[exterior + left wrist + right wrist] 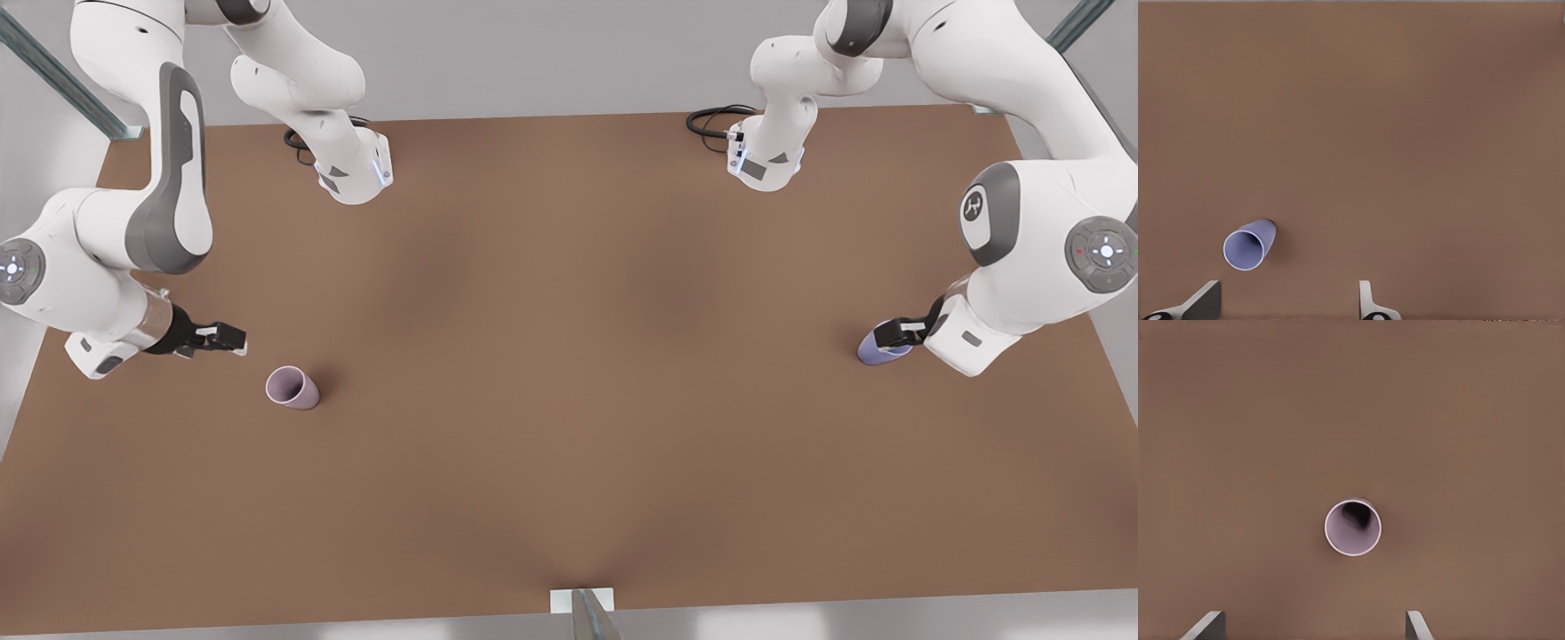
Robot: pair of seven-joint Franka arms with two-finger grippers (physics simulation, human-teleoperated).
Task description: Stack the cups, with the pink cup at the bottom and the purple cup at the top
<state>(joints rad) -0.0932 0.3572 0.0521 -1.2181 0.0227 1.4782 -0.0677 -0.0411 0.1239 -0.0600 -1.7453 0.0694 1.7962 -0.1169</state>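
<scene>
Two Franka arms hovered over a brown surface (569,373) with the cups well apart, one near each side edge. The pink cup (292,388) stood upright toward the front view's left, near the right hand (233,340), whose wrist view looked straight down into the cup's (1353,527) dark inside; that hand's fingers (1205,625) were spread wide and held nothing. The purple cup (878,351) sat toward the front view's right, partly hidden beneath the left hand (896,334); in the left wrist view it (1249,245) lay off to one side of the gap between the parted fingers (1368,300), so the hand was above it but not yet lined up, and empty. Both cups appeared small, light and rigid with smooth tapered walls, likely to tip or skid if nudged, and to slip upward out of a loose pinch. A hold across the rim, or one finger inside and one outside the wall, looked the safest way to lift the purple cup and keep it level for nesting into the pink one.
</scene>
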